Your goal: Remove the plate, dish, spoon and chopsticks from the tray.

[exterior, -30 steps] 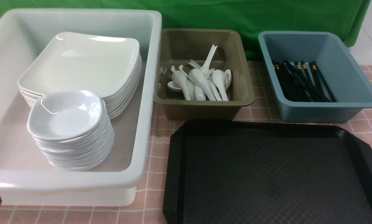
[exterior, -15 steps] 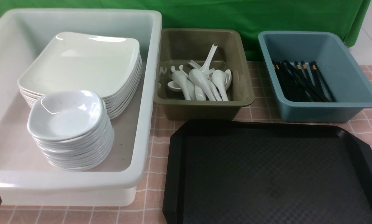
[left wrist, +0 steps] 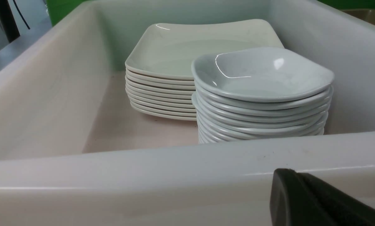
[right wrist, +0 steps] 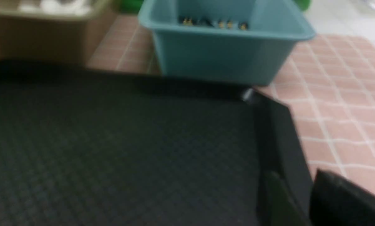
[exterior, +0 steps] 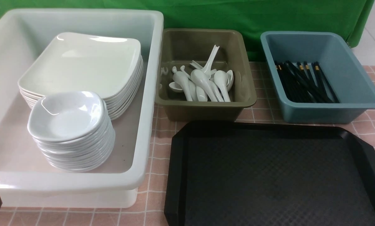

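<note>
Tray (exterior: 275,175) rim nears both bins; left hand (left wrist: 316,201) pressed together, right hand partly open.

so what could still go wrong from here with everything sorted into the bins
The stack of small dishes stands tall near the white bin's front wall; a bump from the left gripper, low beside that wall, might topple it. One spoon leans upright in the olive bin and could catch a passing arm. The tray sits close against both smaller bins, so shifting it may nudge them.
</note>
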